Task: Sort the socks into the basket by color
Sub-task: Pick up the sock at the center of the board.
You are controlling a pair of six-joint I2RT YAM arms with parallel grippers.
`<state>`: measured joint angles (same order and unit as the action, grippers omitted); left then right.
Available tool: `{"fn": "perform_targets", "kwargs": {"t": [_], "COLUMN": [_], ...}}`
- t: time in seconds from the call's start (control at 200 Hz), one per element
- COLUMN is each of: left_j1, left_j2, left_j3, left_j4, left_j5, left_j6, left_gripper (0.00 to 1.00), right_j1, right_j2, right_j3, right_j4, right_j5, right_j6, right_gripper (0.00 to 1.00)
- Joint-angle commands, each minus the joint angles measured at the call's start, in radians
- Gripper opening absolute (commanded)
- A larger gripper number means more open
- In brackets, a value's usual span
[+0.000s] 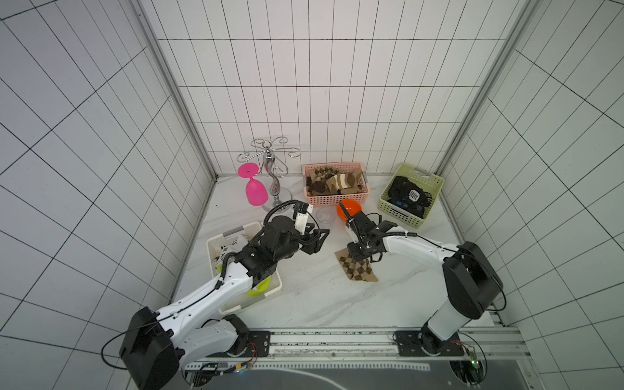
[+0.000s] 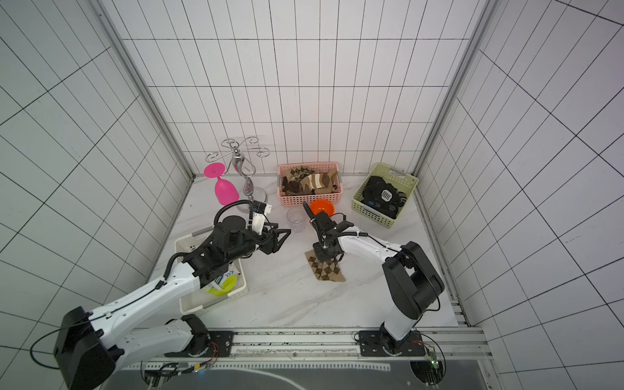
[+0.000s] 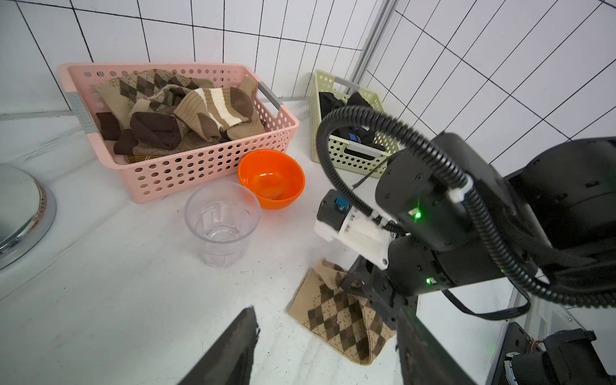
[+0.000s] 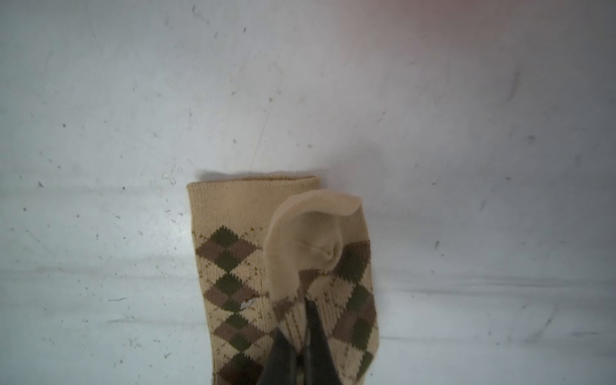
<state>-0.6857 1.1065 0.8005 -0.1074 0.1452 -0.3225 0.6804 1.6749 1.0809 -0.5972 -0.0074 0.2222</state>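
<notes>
White-veined marble tabletop (image 1: 304, 304) carries three perforated baskets: a white basket (image 1: 250, 300) under the left arm, a pink basket (image 1: 337, 200) holding brown and tan socks (image 1: 337, 184), and a green basket (image 1: 401, 211) holding black socks (image 1: 408, 196). One tan argyle sock (image 1: 359, 270) lies on the bare top between the arms, outside every basket. The right gripper (image 4: 301, 346) is pinched tight on a raised fold of it, while the left gripper (image 1: 320, 241) hovers nearby with jaws spread, holding nothing.
</notes>
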Motion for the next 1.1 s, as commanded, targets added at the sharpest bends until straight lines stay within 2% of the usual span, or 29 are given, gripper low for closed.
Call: {"fn": "perform_targets", "kwargs": {"t": [0.0,0.13,0.17,0.21,0.26,0.305,0.395,0.45,0.555,0.61,0.77,0.954,1.094], "left_j1": [-0.003,-0.003,-0.002,-0.003,-0.003,-0.002,-0.002,-0.003,-0.003,-0.001,0.001,0.005,0.008], "left_j2": [-0.017,-0.017,-0.017,-0.018,-0.020,-0.022,-0.030,-0.033,-0.045,-0.053,-0.087,-0.122,-0.135], "left_j3": [-0.012,-0.018,-0.017,-0.018,-0.019,-0.020,-0.025,-0.026,-0.027,-0.030,-0.042,-0.049,-0.064], "left_j4": [0.029,0.031,0.031,0.031,0.032,0.031,0.038,0.037,0.036,0.035,0.037,0.021,0.021], "left_j5": [-0.022,-0.022,-0.022,-0.022,-0.025,-0.027,-0.034,-0.039,-0.048,-0.058,-0.094,-0.105,-0.107], "left_j6": [-0.011,-0.012,-0.012,-0.010,-0.009,-0.007,-0.004,-0.003,0.000,0.002,0.000,-0.006,-0.013], "left_gripper": [0.67,0.67,0.67,0.67,0.67,0.67,0.67,0.67,0.67,0.67,0.67,0.67,0.67], "right_j1": [0.039,0.048,0.047,0.047,0.048,0.048,0.048,0.047,0.050,0.053,0.080,0.119,0.145], "right_j2": [0.026,0.054,0.055,0.049,0.042,0.035,0.019,0.007,-0.026,-0.038,-0.011,0.056,0.093], "right_j3": [-0.017,-0.022,-0.020,-0.020,-0.012,-0.002,0.017,0.032,0.050,0.057,0.032,0.014,0.001], "right_j4": [-0.040,-0.025,-0.023,-0.019,-0.021,-0.026,-0.043,-0.060,-0.086,-0.103,-0.108,-0.082,-0.058], "right_j5": [-0.050,-0.094,-0.112,-0.125,-0.132,-0.141,-0.164,-0.183,-0.204,-0.199,-0.166,-0.070,-0.001], "right_j6": [-0.030,-0.033,-0.038,-0.040,-0.038,-0.041,-0.044,-0.046,-0.047,-0.048,-0.054,-0.031,-0.008], "right_gripper": [0.00,0.00,0.04,0.12,0.27,0.36,0.52,0.57,0.79,0.86,0.87,0.85,0.79]}}
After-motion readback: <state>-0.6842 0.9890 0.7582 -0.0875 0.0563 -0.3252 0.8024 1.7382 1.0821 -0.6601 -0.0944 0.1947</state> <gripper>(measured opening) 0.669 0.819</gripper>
